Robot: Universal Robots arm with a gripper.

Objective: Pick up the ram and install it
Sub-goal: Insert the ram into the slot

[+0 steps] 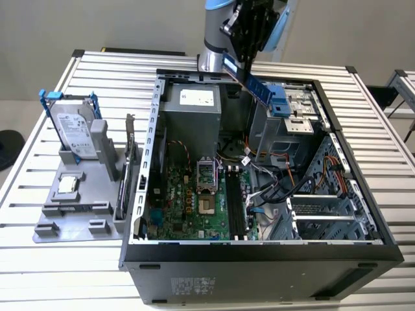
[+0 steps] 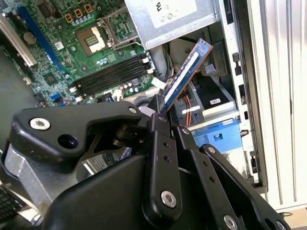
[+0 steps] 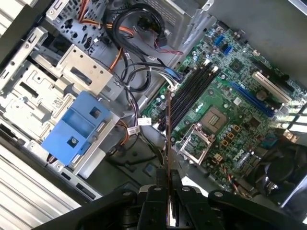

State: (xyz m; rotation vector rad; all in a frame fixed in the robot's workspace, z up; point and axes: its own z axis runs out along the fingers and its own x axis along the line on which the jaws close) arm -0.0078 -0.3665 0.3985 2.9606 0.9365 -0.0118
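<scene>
Black gripper (image 3: 169, 191), fingers pinching one end of the slim blue-green ram stick (image 2: 184, 79), holds it above the open grey computer case (image 1: 259, 272), well apart from the long black memory slots (image 3: 192, 93); its edge is at an angle to them

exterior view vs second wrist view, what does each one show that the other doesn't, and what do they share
Exterior view: the whole open computer case on a slatted table, with a hard drive in a blue frame standing in a grey holder at the exterior view's left.
Second wrist view: a close look at the pincer shut on one end of the ram.
Both: the ram held tilted over the open case, the black memory slots and the silver power supply.
</scene>
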